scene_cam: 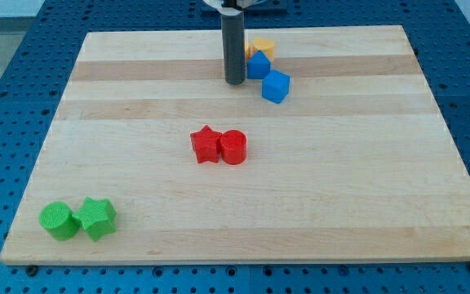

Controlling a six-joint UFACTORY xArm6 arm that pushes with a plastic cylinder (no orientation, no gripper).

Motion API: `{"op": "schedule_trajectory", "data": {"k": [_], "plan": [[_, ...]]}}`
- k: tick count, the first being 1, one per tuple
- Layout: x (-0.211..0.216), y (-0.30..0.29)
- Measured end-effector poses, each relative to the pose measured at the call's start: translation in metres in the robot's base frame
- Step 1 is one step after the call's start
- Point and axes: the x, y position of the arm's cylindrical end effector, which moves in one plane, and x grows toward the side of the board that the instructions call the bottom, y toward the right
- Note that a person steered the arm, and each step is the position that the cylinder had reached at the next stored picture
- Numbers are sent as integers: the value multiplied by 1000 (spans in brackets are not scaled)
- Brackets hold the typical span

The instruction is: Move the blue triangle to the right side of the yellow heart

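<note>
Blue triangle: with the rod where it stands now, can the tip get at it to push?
Probably yes. My tip stands right beside the blue triangle, on the view's left, with nothing between them. The yellow heart sits just behind the triangle and a blue cube lies at its lower right.

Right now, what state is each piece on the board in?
my tip: down on the board, just left of the blue triangle
blue triangle: against the yellow block
yellow block: partly hidden, shape unclear
blue cube: flat, by the triangle
red star: touching red cylinder
green cylinder: touching green star
</note>
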Motion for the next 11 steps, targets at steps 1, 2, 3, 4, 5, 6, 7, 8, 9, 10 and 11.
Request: {"op": "schedule_trajectory", "data": {"k": [1,2,3,4,5,6,7,8,9,10,11], "plan": [[-7,0],[-7,2],[-7,25],[-7,51],[-7,72],[-14,98],[-20,114],[-20,114],[-12,105],[-1,88],[0,81]]}}
